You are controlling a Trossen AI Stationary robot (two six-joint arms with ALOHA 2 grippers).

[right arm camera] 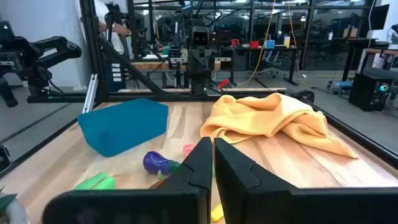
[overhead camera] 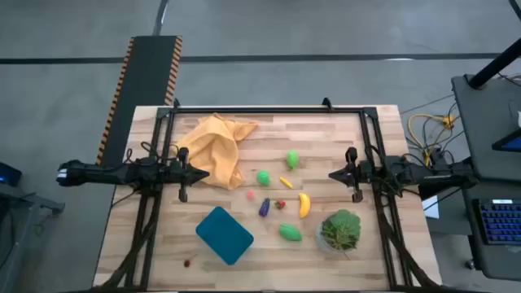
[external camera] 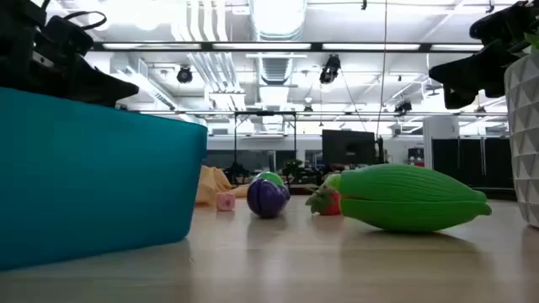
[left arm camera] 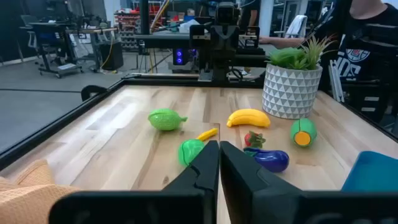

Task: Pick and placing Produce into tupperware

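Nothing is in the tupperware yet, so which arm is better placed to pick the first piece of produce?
Probably the right. The right claw hangs shut beside the banana and the green pieces, most of the produce lying on its side. The left claw, also shut, sits over the orange cloth, nearer the tupperware.

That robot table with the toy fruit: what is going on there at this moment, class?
Nothing is being handled yet. The left gripper and right gripper hang shut at opposite sides of the table, holding nothing. The produce, including a banana, an eggplant and green ovals, lies loose in the middle. The teal tupperware sits near the front edge; no pieces show inside it.
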